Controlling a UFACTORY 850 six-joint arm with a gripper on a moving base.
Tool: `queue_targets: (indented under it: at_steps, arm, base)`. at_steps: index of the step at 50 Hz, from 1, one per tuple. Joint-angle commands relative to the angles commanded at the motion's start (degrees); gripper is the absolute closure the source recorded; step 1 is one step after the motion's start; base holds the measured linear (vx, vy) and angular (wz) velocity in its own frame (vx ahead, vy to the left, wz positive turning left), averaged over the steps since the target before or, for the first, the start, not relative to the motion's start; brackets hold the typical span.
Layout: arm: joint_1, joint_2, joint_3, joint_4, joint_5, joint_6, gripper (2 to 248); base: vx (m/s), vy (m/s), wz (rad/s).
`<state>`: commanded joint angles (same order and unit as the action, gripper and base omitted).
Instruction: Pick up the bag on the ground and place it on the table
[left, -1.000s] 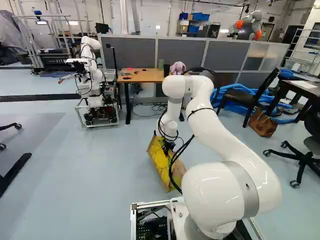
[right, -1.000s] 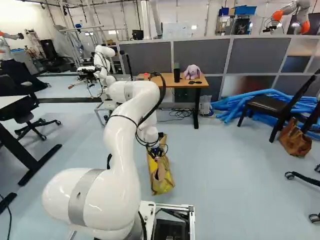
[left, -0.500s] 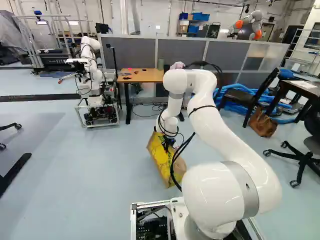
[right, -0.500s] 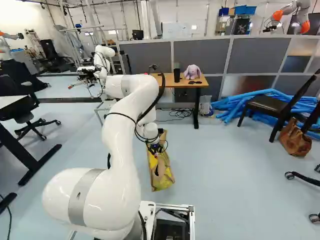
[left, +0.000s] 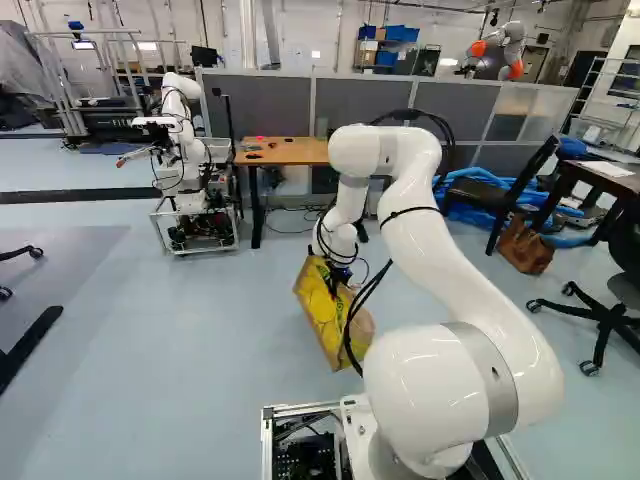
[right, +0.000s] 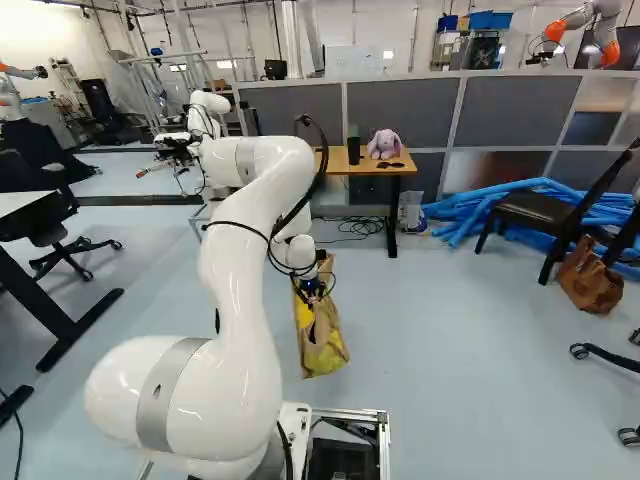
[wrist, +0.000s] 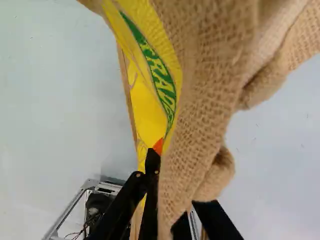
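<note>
The black gripper (left: 340, 280) reaches down to the yellow-and-tan burlap bag (left: 335, 318), its jaws clamped on the fabric. In the wrist view, one jaw lies along the yellow printed side, with a bit of orange pad (wrist: 158, 146) showing; the other is on the burlap side, partly hidden by cloth. The folded material runs between them, so the gap's width is hard to judge.

Taking twelve o'clock as straight ahead of the arm's foot, the bag hangs from the jaws at twelve, low over the floor (left: 180, 350); I can't tell whether its lower end touches. In the left base view it slants, top toward eleven, bottom toward five.

Beyond it, also near twelve, stands the wooden-topped desk (right: 362, 168), bearing a purple plush toy (right: 384, 144) and a dark cylinder (right: 353, 148). A black chair (right: 535, 210) is toward one to two o'clock from the bag.
</note>
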<state>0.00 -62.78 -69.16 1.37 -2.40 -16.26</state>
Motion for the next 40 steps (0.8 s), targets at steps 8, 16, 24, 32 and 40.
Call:
queue_targets:
  at_steps: [8,16,24,32,40]
  arm:
    - [0.0,1.3,0.1,0.0,-1.5,0.0,229]
    - [0.0,2.6,0.2,0.0,-3.0,0.0,229]
    - [0.0,3.9,0.3,0.0,-4.3,0.0,229]
    - [0.0,5.2,0.3,0.0,-5.5,0.0,229]
    - [0.0,6.4,0.2,0.0,-6.7,0.0,229]
  base:
    - [0.000,0.000,0.000]
    - [0.000,0.000,0.000]
    - [0.000,0.000,0.000]
    - [0.000,0.000,0.000]
    - [0.000,0.000,0.000]
